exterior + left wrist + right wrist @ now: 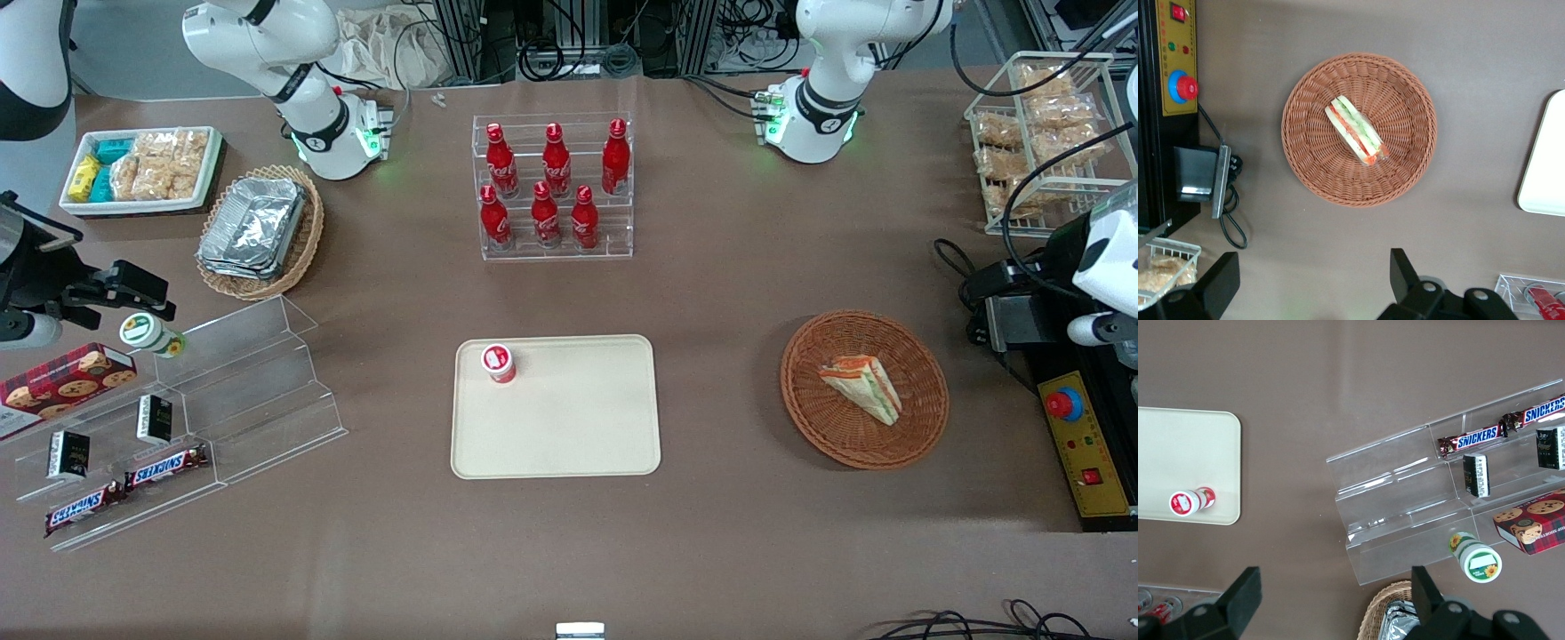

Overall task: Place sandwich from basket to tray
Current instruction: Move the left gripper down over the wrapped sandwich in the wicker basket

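The sandwich point(862, 387) point(1355, 130), a wrapped white-bread wedge with orange and green layers, lies in the round reddish-brown basket point(800, 391) point(1305, 167). The beige tray point(578, 427) point(1545, 173) lies flat beside the basket, toward the parked arm's end, about one basket-width of bare table away. A small red-and-white bottle point(499, 363) stands at one tray corner. My gripper point(1311, 280) hangs high above the table near the basket. It is open with nothing between its fingers point(1405, 273), and well apart from the sandwich.
A yellow control box with a red button point(1080, 444) point(1179, 87) and a black block with cables point(1005, 311) sit beside the basket at the working arm's end. A rack of red bottles point(556, 187) stands farther from the camera than the tray. A wire snack rack point(1040, 142) stands nearby.
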Robot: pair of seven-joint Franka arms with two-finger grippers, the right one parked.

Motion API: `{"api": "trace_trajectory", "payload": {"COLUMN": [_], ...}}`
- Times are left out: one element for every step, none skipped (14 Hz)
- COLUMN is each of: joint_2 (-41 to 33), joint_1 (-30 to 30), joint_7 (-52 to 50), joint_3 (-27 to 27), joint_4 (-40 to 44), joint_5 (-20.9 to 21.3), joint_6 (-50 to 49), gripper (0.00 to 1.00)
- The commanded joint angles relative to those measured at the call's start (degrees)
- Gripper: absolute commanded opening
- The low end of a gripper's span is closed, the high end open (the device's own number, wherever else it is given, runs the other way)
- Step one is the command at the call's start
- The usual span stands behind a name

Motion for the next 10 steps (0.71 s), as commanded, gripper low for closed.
{"api": "trace_trajectory", "payload": {"joint_2": [1.16, 1.34, 1.43, 2.30, 3.26, 4.14, 4.50, 4.59, 4.50, 4.50], "joint_1": [0.00, 0.00, -0.09, -0.27, -0.27, -0.44, -0.44, -0.44, -0.62, -0.88], "joint_7": [-1.45, -1.54, -1.63, -1.89, -2.76, -4.16, -7.05, -11.08, -15.73, -19.26], "joint_3": [-0.24, -0.42, -0.77, -0.86, -0.94, -0.95, -0.95, -0.95, -0.95, -0.95], "joint_4": [2.11, 2.28, 2.37, 2.28, 2.20, 1.50, 0.10, -2.09, -5.24, -8.06], "joint_5": [-0.43, -0.26, -0.52, -0.52, -0.43, -0.35, -0.35, -0.35, -0.35, -0.35], "joint_6": [-2.03, -1.95, -1.34, -1.07, -0.63, 0.07, 1.99, 5.49, 9.09, 12.61], "gripper": [1.00, 1.00, 1.00, 1.00, 1.00, 1.00, 1.00, 1.00, 1.00, 0.99]}}
